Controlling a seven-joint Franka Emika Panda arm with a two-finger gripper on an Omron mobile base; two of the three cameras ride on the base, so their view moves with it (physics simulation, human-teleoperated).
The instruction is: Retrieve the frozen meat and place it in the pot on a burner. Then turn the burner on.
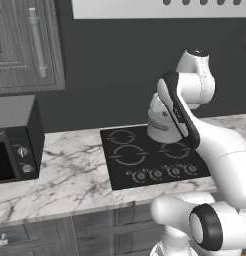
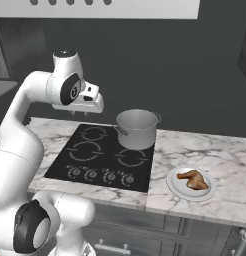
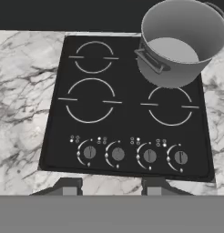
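Marble counter (image 2: 215, 150) with black cooktop (image 2: 102, 157). Pot (image 2: 137, 128): rear right burner, empty. Frozen meat (image 2: 193, 179): on white plate (image 2: 176, 188), right of cooktop. Fingers (image 3: 110, 186): parted, holding nothing, above the cooktop's front edge.

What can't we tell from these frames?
- Pot, left base view: partly behind the arm.
- Gripper, right base view: fingers too small to judge their opening; nothing between the tips in the hand view.
- Knob markings, hand view: too small to read settings.
- Meat on plate: too small to tell if frozen.
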